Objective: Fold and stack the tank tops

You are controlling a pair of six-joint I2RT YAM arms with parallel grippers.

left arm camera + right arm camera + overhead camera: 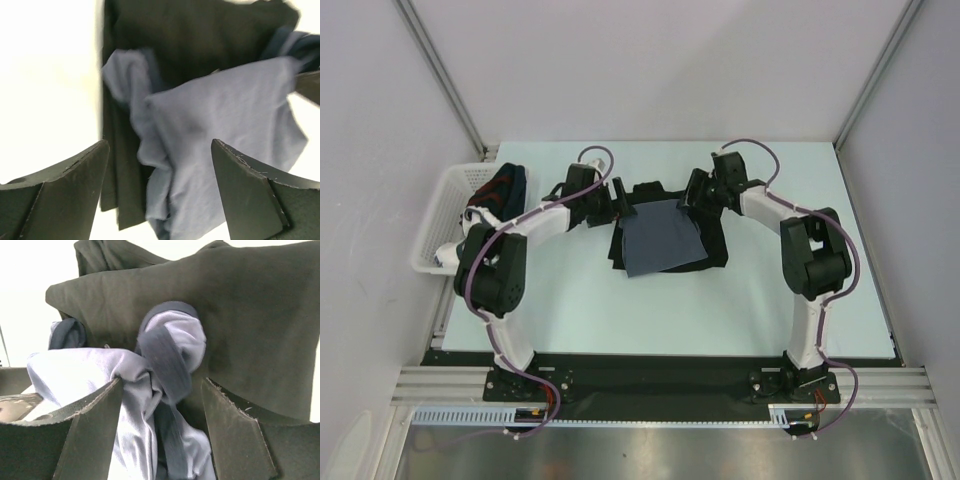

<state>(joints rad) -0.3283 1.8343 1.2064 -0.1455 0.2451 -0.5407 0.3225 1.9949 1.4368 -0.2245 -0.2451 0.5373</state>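
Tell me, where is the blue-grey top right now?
In the top view, the blue-grey tank top lies on the black tank top in the middle of the table, right of the white basket.

— What sort of place?
— A lab robot cell: pale table (650, 310) boxed by blank panels (660, 60) on metal posts (445, 75); left arm (492, 272) and right arm (815, 255) bolted to a rail (440, 385) at its near edge.

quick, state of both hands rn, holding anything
left hand: open, holding nothing, over the blue-grey tank top
right hand: open, holding nothing
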